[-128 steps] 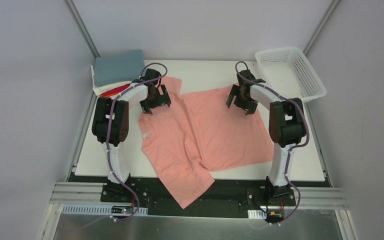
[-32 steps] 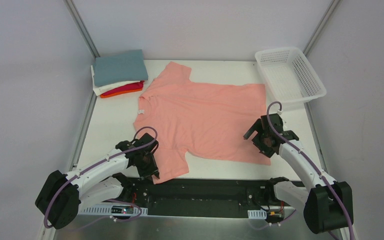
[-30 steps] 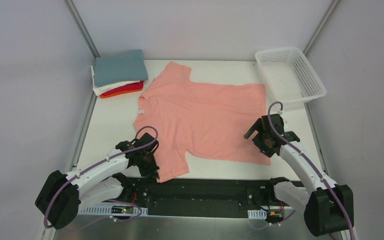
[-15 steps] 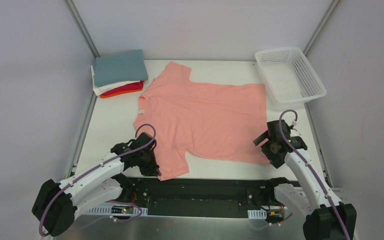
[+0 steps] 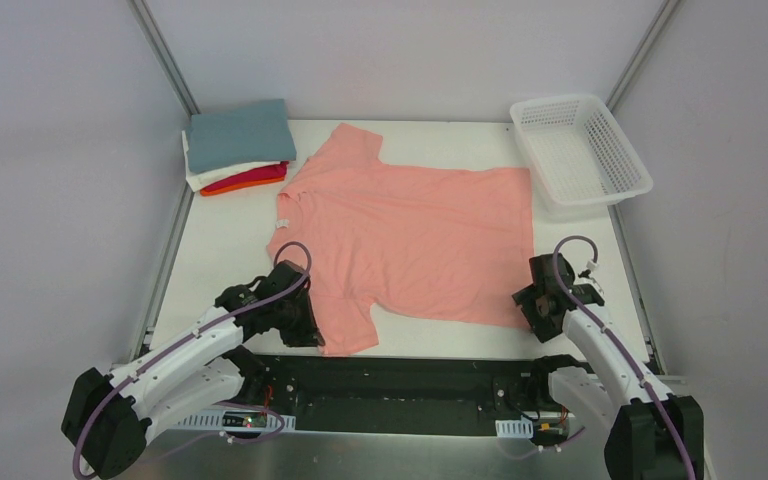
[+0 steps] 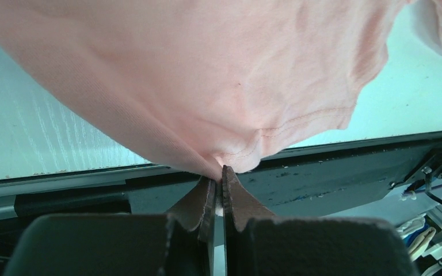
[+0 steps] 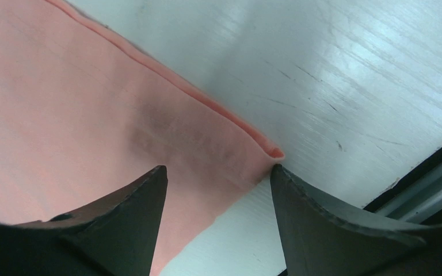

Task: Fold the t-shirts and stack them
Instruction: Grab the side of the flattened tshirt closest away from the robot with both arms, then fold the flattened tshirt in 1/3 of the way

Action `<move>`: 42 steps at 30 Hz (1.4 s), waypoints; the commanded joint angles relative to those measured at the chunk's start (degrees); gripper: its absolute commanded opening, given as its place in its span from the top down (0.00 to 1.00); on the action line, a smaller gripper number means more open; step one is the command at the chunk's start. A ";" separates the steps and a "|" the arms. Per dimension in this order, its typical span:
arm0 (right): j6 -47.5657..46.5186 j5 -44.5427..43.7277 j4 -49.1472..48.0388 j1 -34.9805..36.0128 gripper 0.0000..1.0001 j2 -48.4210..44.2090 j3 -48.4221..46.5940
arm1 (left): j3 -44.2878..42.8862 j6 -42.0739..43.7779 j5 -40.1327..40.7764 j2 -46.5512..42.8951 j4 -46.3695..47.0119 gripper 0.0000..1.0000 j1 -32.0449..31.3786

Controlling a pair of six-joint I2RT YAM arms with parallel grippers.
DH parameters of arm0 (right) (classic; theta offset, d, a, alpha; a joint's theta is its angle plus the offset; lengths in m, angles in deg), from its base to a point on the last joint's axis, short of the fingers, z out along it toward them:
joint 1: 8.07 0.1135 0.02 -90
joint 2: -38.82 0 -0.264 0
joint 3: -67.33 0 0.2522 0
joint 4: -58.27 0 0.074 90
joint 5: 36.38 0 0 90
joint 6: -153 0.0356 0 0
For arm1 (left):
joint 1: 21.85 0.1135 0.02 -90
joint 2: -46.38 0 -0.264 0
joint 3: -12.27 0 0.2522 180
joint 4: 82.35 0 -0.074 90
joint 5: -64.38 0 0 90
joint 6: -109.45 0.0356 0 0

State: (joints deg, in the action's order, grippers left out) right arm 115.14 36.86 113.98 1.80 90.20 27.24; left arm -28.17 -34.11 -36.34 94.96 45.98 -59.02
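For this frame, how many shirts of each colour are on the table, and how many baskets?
Salmon-pink shirt: 1
Grey-blue folded shirt: 1
White folded shirt: 1
Red folded shirt: 1
Orange folded shirt: 1
White basket: 1
Total: 6

Overhead view spans the table [image 5: 220, 255] — wrist views press close to the shirt [image 5: 410, 230].

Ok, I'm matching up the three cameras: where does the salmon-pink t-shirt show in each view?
Top external: salmon-pink cloth t-shirt spread flat mid-table.
Left wrist: shirt fills the upper frame, sleeve hem pinched in the shut left tool.
Right wrist: shirt fills the left half, corner between the fingers of the open right tool.
Shared landmark: the white table top beneath it.
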 commanded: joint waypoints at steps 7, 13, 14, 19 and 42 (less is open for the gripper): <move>0.70 0.51 -7.73 -0.33 0.63 1.22 4.34 | -3.75 0.52 -0.32 -4.36 -6.72 1.00 -0.27; -1.26 -0.22 -2.51 -0.31 1.00 -2.25 2.02 | -4.71 -0.34 -1.06 -5.31 -10.52 1.00 -0.27; -1.37 0.06 -1.68 -0.38 1.00 -2.93 1.76 | -4.47 -0.79 -1.66 -5.83 -11.03 1.00 -0.27; -2.65 -1.61 8.36 -0.35 1.00 -6.31 -3.16 | -3.99 -3.39 -3.31 -10.59 -17.20 1.00 -0.34; -6.47 6.39 5.27 -0.37 1.00 -5.90 -7.41 | -10.21 1.83 -1.43 -0.96 -1.77 1.00 -0.27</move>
State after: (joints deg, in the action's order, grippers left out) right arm 110.77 41.25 123.12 1.65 81.52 22.96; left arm -33.07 -37.48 -40.07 86.91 32.97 -59.02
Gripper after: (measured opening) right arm 0.020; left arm 0.010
